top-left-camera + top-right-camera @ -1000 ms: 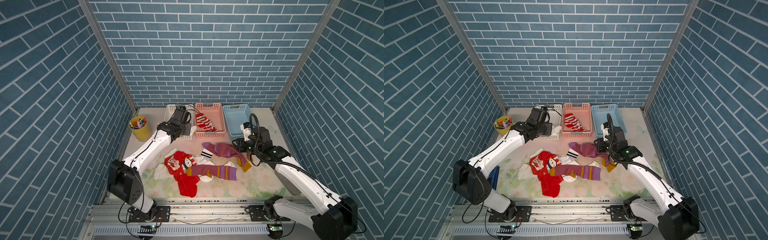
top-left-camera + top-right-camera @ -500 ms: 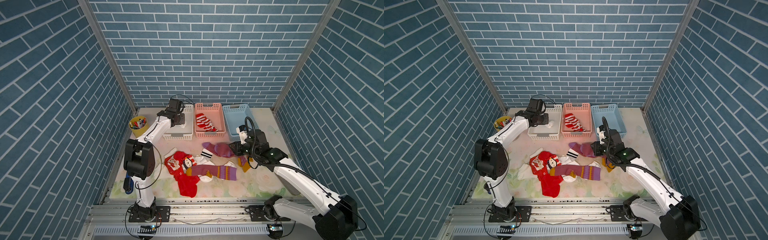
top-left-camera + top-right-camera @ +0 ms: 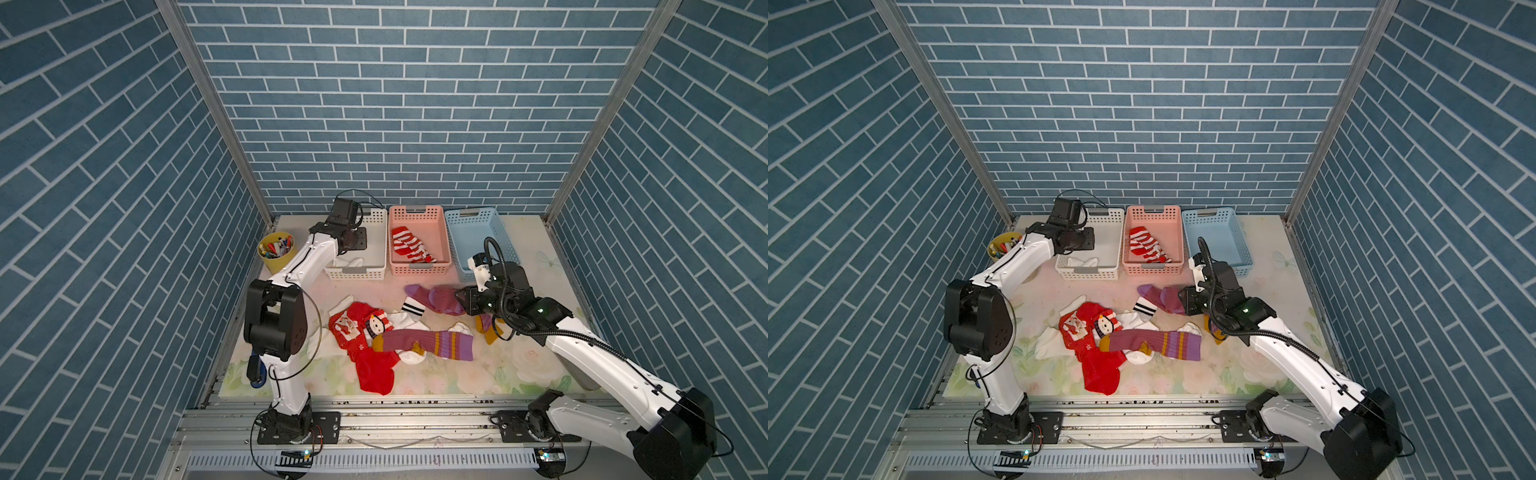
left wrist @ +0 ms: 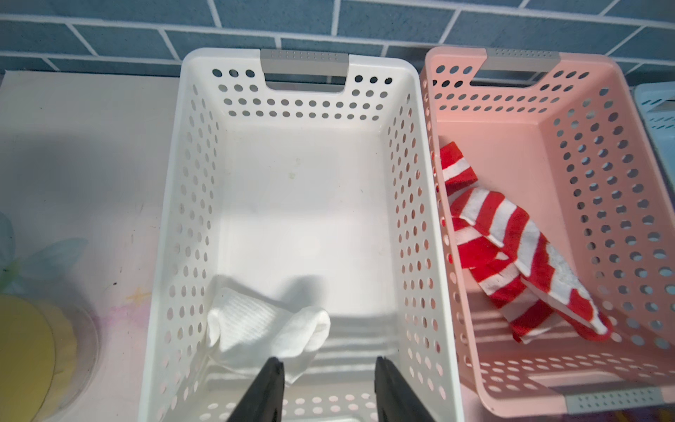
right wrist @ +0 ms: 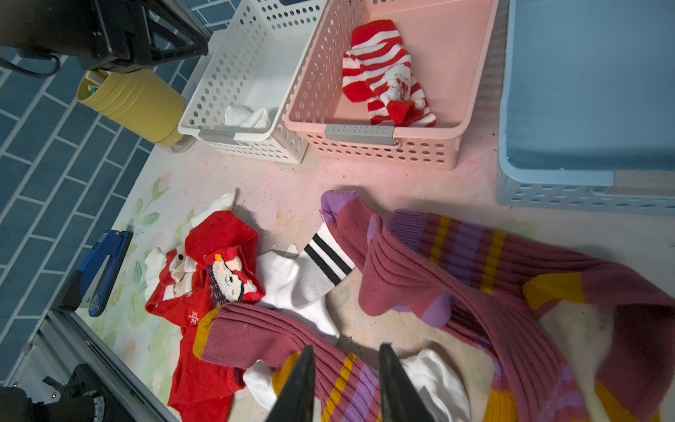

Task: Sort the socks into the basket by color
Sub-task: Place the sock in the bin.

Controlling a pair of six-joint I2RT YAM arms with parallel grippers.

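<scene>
White sock [image 4: 266,329], newly inside white basket [image 4: 303,106]

White sock [image 4: 266,329] lies crumpled in white basket [image 4: 175,182], at the end away from the wall. Red-white striped sock [image 4: 511,248] lies folded in pink basket [image 4: 621,182] next to it, with blue basket [image 3: 469,216] beside that. The rest are heaped on the table in front of the baskets. Red snowman sock [image 3: 365,332] is bunched, snowman face up, foot trailing toward the front edge. Mauve sock [image 3: 424,343] lies flat across it, with mustard toe and purple and mustard bands. White sock with black bands [image 3: 413,308] sits partly under the heap, cuff showing. Second mauve sock [image 3: 436,297] is crumpled just behind, its mustard patches visible. Plain white fabric pokes out under the heap.
</scene>
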